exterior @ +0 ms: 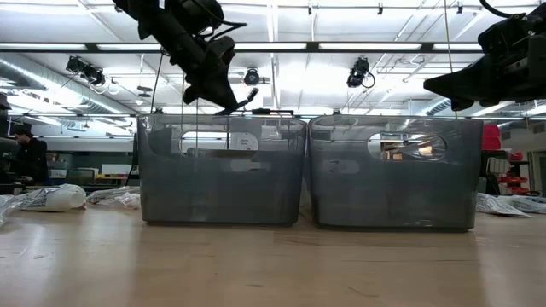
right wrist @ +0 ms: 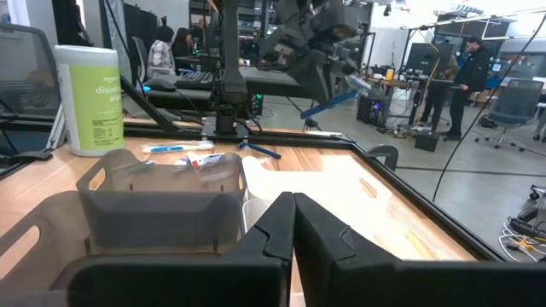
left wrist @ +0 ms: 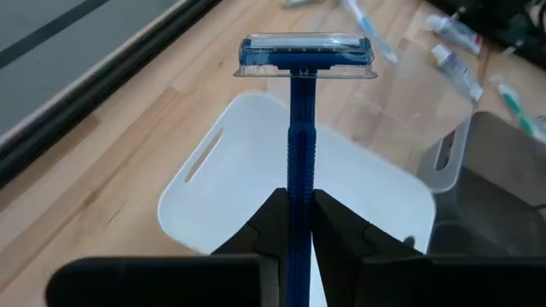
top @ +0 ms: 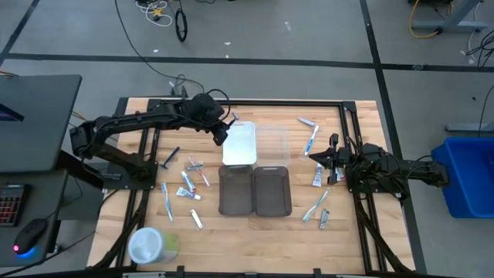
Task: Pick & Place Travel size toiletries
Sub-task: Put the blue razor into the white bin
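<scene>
The left gripper pinches a blue razor by its handle, long axis running straight out from the fingers, head foremost, directly above the white tray near the table's far edge, while the right gripper, fingers pressed together, waits near the right edge

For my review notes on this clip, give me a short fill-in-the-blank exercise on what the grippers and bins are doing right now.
1. The left gripper is shut on a blue ____.
2. That item hangs above the ____ bin.
3. The right gripper is shut and holds ____.
4. The two grey bins stand ____ each other.

Missing words: razor; white; nothing; beside
</scene>
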